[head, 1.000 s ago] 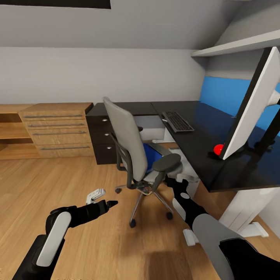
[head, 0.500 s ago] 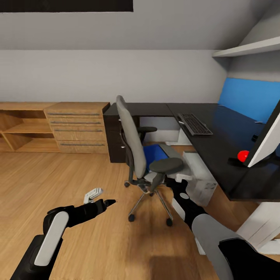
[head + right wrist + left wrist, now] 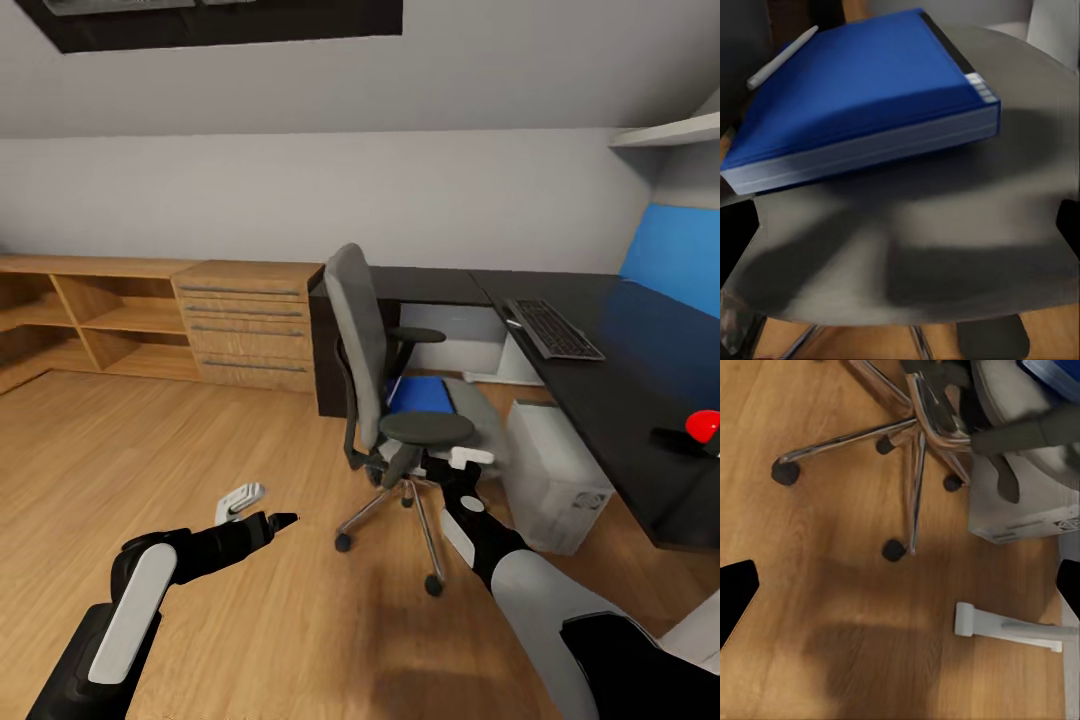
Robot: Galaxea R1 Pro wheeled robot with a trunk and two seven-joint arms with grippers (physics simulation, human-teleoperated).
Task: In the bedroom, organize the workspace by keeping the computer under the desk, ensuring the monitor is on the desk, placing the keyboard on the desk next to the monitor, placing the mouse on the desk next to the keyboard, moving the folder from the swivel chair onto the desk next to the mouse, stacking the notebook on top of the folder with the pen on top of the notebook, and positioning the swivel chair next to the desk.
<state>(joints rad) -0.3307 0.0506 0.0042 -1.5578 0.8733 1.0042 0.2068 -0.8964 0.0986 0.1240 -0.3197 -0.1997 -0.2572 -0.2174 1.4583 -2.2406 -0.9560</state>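
Right wrist view places the folder (image 3: 862, 97) flat on the seat of the swivel chair (image 3: 967, 217), toward the seat's rear edge, with a pale stick, probably the pen (image 3: 784, 56), lying along its left edge. The right gripper (image 3: 462, 478) hovers just off the seat's front edge; its dark fingertips (image 3: 1066, 225) sit at opposite borders of that view, so the jaws stand apart with nothing between them. For the pick, advance low over the seat, bring one finger under the folder's white page edge and one on the cover, and lift level so the stick does not roll off. The near armrest (image 3: 428, 427) sits directly above the approach line and is the main obstruction; enter beneath or beside it. The left gripper (image 3: 262, 520) hangs over bare floor beside the chair base (image 3: 916, 431), fingers apart and empty. Beyond the chair, a pale computer case (image 3: 555, 480) stands under the desk (image 3: 630, 400). The keyboard (image 3: 553, 328) lies near the desktop's front edge, leaving clear surface for the folder.
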